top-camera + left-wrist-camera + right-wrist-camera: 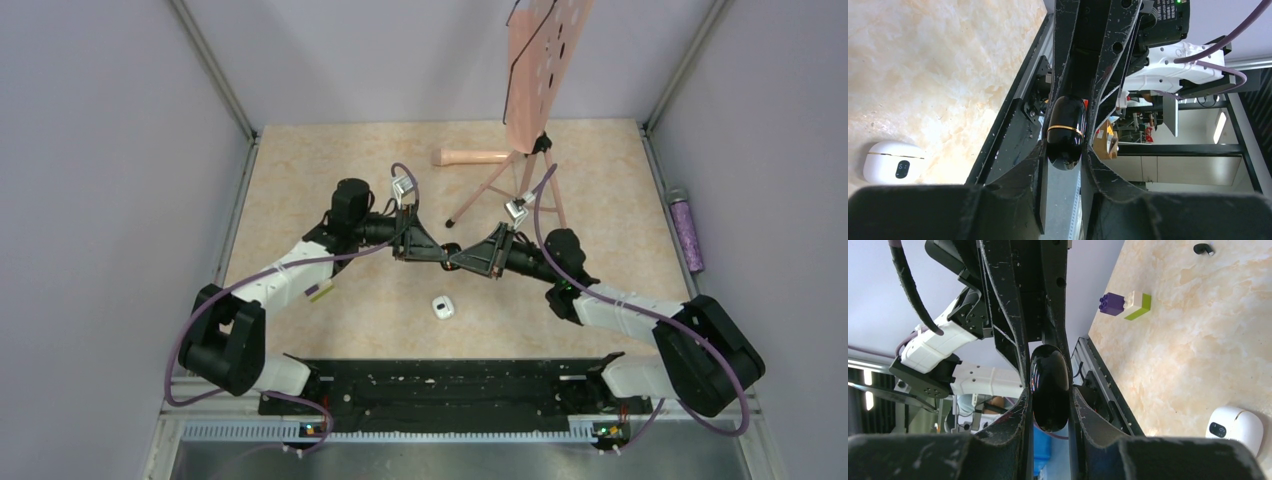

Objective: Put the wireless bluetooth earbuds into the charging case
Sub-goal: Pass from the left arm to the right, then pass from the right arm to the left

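**Two Arms Meet Over Black Capsule Above the Table**

The left gripper (438, 250) and the right gripper (463, 257) come nose to nose in mid-air over the beige marbled tabletop (600, 200), with a glossy black oval capsule with a gold band (1066, 131) lodged between them. In the right wrist view, the right gripper's two fingers are clamped on the capsule's sides. In the left wrist view, the left gripper's fingers sit tight along the capsule's other end, but the pictures do not settle whether they press on it or stand just clear. One tiny black stubby earbud (1202, 248) lies loose on the tabletop, well apart from the grippers. It is beyond a small purple, white and yellow-green toy block (1126, 305). A white rounded pod with a small dark window (444, 307) rests on the table below the meeting point, near the front rail
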You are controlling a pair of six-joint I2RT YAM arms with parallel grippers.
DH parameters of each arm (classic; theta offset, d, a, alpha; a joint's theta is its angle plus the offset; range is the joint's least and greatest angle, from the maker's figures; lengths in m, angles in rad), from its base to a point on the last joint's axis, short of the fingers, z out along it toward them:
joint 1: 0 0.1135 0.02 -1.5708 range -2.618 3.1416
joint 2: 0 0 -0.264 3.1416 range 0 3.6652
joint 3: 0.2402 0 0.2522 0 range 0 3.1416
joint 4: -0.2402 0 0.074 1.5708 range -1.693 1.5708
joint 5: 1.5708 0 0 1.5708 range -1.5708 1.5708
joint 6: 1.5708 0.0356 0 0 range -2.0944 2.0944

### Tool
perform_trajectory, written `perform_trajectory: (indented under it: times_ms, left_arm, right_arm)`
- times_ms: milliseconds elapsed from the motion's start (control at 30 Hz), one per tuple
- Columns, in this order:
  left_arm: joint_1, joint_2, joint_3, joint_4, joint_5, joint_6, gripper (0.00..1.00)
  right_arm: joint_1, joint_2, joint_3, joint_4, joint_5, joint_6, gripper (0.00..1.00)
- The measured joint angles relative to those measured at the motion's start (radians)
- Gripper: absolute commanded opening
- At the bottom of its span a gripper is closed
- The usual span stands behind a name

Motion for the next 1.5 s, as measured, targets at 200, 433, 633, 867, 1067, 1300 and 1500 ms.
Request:
perform_trajectory:
  times_ms: [200,433,633,867,1067,1300,1500]
  left_arm:
    - [0.000,0.000,0.010,-0.043,-0.037,0.028,0.40]
    - [0.014,0.000,0.012,-0.074,-0.047,0.040,0.43]
    - [0.015,0.000,0.022,-0.077,-0.046,0.040,0.55]
    - [0.015,0.000,0.022,-0.071,-0.084,0.035,0.68]
    - [0.015,0.005,0.010,-0.014,-0.097,0.008,0.56]
    - [0.015,0.044,-0.028,0.108,-0.084,-0.068,0.50]
    - [0.015,0.047,-0.054,0.215,-0.061,-0.134,0.18]
  right_arm:
    - [0.000,0.000,0.000,-0.019,0.021,-0.003,0.00]
    - [-0.003,0.000,0.000,-0.082,0.072,-0.019,0.00]
    - [-0.007,0.000,-0.001,-0.116,0.090,-0.027,0.00]
    - [-0.007,0.000,-0.001,-0.092,0.080,-0.017,0.00]
    - [-0.007,0.014,-0.001,-0.037,0.058,0.017,0.00]
    - [-0.007,0.031,-0.001,0.037,0.037,0.061,0.00]
    - [-0.007,0.058,-0.002,0.064,0.028,0.090,0.00]
